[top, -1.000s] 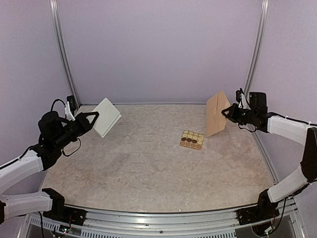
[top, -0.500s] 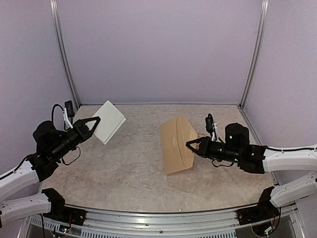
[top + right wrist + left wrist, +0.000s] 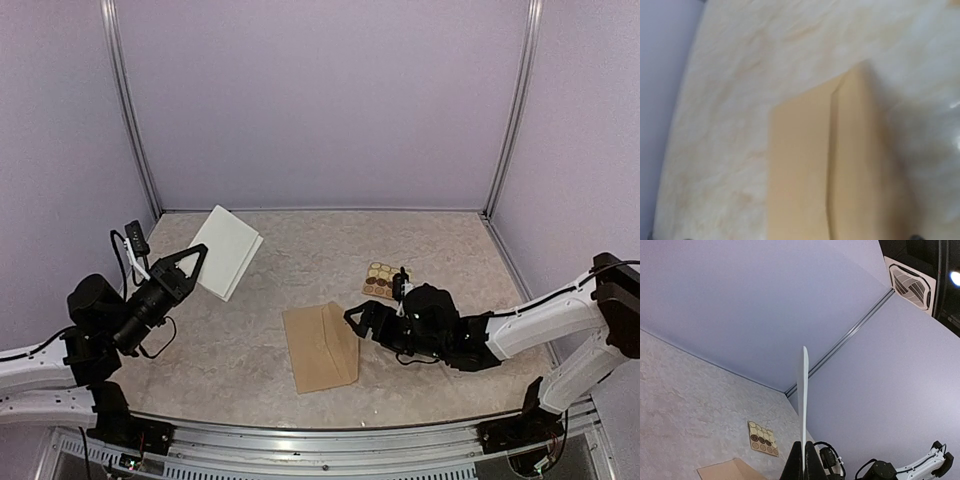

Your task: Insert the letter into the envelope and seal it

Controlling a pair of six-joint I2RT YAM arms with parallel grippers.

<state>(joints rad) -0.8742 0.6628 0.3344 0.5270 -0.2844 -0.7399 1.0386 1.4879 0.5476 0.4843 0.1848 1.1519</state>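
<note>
The letter (image 3: 230, 250), a plain white sheet, hangs tilted above the table's left side with my left gripper (image 3: 192, 262) shut on its lower edge. In the left wrist view the letter (image 3: 802, 400) shows edge-on, rising from between the closed fingers (image 3: 796, 466). The tan envelope (image 3: 318, 346) lies on the table at front centre, its right part slightly raised. My right gripper (image 3: 358, 318) hovers low at the envelope's right edge, jaws spread, holding nothing. The right wrist view is blurred and shows the envelope (image 3: 805, 175), with a fold line running down it.
A small card of round gold and brown stickers (image 3: 385, 282) lies just behind the right gripper, also in the left wrist view (image 3: 762, 438). Purple walls with metal posts (image 3: 128, 120) close the back and sides. A metal rail (image 3: 320, 440) runs along the near edge.
The right arm swung from the far right to front centre with the envelope, laid it down and opened its jaws. The left arm shifted slightly right and nearer, still holding the letter.
</note>
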